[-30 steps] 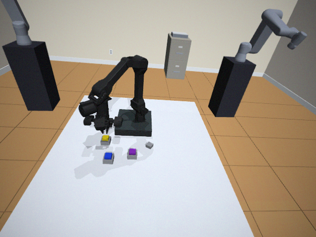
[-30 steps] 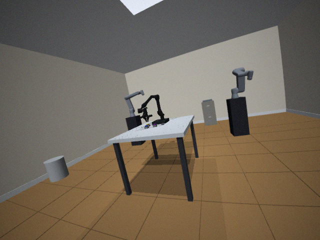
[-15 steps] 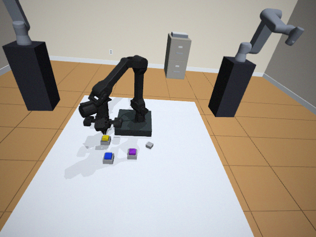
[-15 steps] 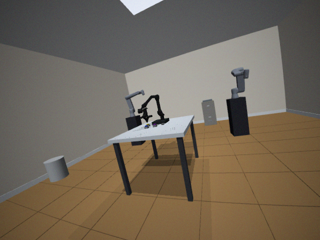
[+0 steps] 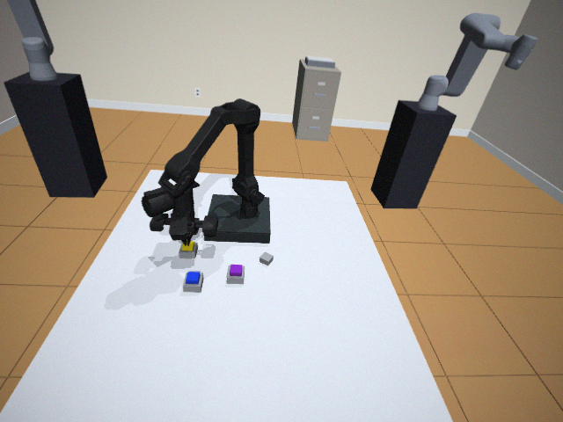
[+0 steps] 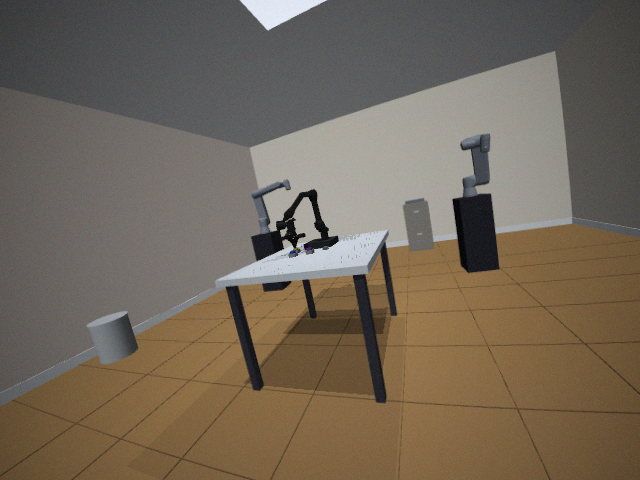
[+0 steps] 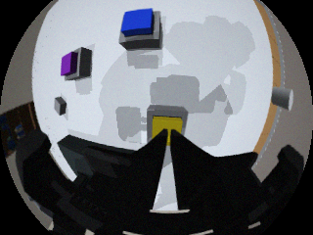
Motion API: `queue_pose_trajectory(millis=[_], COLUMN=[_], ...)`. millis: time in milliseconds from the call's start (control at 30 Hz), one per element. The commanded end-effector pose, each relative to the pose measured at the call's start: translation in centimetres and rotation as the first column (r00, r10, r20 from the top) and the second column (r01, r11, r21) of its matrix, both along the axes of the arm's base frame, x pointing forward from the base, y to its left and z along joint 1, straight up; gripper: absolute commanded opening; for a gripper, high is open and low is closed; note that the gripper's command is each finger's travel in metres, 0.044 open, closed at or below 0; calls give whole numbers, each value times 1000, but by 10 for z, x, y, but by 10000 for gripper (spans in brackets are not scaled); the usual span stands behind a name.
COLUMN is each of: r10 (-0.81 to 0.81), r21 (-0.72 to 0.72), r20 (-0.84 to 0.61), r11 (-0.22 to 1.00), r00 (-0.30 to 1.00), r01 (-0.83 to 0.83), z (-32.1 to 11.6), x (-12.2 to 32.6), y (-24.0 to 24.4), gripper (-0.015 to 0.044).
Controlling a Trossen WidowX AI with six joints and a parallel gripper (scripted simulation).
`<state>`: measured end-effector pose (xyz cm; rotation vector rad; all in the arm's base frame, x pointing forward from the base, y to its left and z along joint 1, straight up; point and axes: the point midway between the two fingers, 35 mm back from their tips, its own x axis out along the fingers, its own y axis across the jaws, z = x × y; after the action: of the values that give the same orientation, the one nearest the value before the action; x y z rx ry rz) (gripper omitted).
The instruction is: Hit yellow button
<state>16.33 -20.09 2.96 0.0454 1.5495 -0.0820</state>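
The yellow button (image 5: 187, 248) (image 7: 167, 125) sits in a grey housing on the white table, in front and to the left of the arm's base in the top view. My gripper (image 5: 186, 243) (image 7: 168, 132) points down with its fingertips nearly together, shut on nothing. The tips are right at the yellow cap, over its near part in the wrist view. Whether they touch it or the cap is pushed down, I cannot tell.
A blue button (image 5: 193, 277) (image 7: 138, 23) and a purple button (image 5: 235, 270) (image 7: 68, 64) stand nearby on the white table (image 5: 273, 354). A small grey block (image 5: 266, 258) (image 7: 60, 106) lies beyond the purple button. The arm's dark base plate (image 5: 223, 222) is behind them.
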Motion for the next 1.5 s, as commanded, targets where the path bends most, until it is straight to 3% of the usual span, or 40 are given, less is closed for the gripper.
queue_pose_trajectory(millis=[0, 700, 833, 967, 1133, 1467], r10=[5, 5, 5, 5, 35, 91], r21=[8, 8, 8, 8, 4, 2], r20=[-6, -6, -6, -6, -4, 7], r11=[1000, 1000, 1000, 1000, 999, 996], r00=[1000, 1000, 1000, 1000, 999, 996], r01=[-5, -5, -5, -5, -35, -91], z=[-7, -7, 24, 27, 32, 52], x=[-1, -1, -2, -2, 20, 93], y=[2, 2, 2, 2, 17, 100], gripper=[20, 20, 20, 20, 151, 400])
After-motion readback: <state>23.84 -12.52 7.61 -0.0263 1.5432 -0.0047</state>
